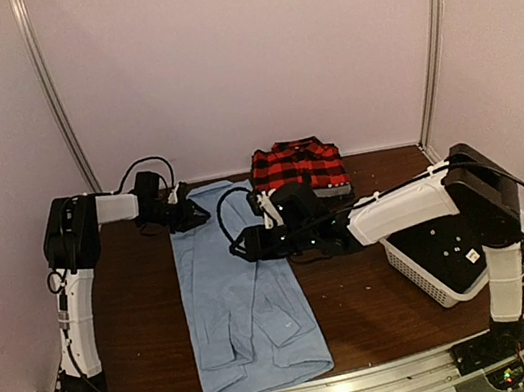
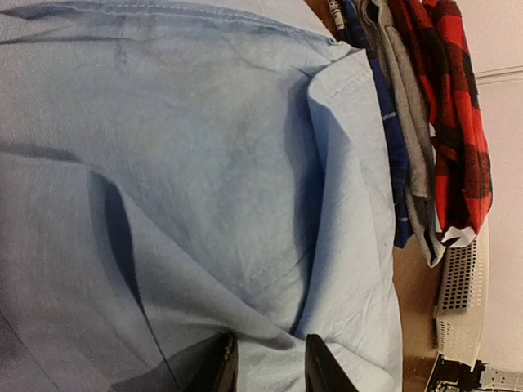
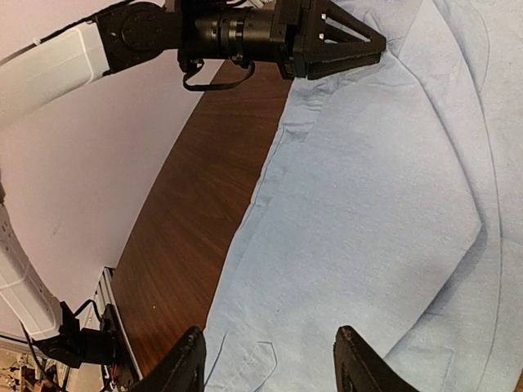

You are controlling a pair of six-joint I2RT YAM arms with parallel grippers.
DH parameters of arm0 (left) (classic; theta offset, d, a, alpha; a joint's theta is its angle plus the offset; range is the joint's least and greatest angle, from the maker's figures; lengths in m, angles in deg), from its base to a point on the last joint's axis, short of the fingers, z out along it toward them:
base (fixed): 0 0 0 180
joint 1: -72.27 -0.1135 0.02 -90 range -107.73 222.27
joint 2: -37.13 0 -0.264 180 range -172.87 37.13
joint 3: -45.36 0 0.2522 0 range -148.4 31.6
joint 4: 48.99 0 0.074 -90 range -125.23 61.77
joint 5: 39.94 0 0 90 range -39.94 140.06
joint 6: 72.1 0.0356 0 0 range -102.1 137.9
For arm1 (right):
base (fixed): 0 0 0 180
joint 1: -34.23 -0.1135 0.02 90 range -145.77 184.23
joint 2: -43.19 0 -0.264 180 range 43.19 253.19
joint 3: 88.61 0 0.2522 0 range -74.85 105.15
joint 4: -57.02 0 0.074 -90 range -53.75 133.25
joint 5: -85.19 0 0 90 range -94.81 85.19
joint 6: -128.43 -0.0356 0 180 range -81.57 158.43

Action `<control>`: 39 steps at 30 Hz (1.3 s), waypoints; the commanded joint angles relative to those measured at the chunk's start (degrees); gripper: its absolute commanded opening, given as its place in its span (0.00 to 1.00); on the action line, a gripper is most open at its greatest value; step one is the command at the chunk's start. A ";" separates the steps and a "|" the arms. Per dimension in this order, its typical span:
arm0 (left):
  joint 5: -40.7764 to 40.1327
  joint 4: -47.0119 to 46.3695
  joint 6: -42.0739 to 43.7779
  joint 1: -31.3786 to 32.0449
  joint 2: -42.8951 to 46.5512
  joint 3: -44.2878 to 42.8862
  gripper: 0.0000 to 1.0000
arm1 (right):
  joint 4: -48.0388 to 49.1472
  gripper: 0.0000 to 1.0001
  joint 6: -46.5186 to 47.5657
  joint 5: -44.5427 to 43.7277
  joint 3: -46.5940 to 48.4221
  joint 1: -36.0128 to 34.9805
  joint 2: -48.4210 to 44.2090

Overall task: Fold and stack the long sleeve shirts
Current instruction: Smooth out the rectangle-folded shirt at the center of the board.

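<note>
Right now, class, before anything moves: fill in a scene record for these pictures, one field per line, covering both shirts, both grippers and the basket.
surface: brown wooden table
light blue shirt: spread lengthwise, a sleeve folded over its body, not yet stacked
plaid shirt: folded, at the table's far edge
left gripper: part open at the light blue shirt's far left corner
right gripper: open, above the light blue shirt, holding nothing
basket: white mesh, right side, beneath the right arm

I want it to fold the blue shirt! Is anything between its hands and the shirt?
Nothing visible is. The left gripper is part open at the blue shirt's edge, and the right gripper hovers open just above the cloth.
</note>
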 commanded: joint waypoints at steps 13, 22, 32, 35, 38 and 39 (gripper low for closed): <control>-1.09 -1.78 -2.93 -0.39 -6.99 -6.68 0.30 | 3.40 0.53 -9.10 6.41 26.92 6.90 26.70; -0.27 -0.46 -4.16 -0.96 -10.96 -12.94 0.30 | 0.43 0.52 -10.07 9.07 27.83 9.88 28.41; 1.01 -0.06 -4.41 -0.96 -8.14 -15.07 0.30 | -12.25 0.53 2.79 12.88 23.60 6.72 16.18; 1.69 0.08 -4.37 -0.96 -5.25 -14.76 0.30 | -12.59 0.53 5.33 13.38 17.58 3.57 11.59; 1.80 0.05 -4.25 -0.96 -1.57 -12.85 0.31 | -11.46 0.53 5.62 13.74 11.67 -0.68 8.03; 1.77 0.11 -4.20 -0.96 -0.18 -11.93 0.31 | -10.68 0.53 5.45 13.95 9.90 -2.05 7.14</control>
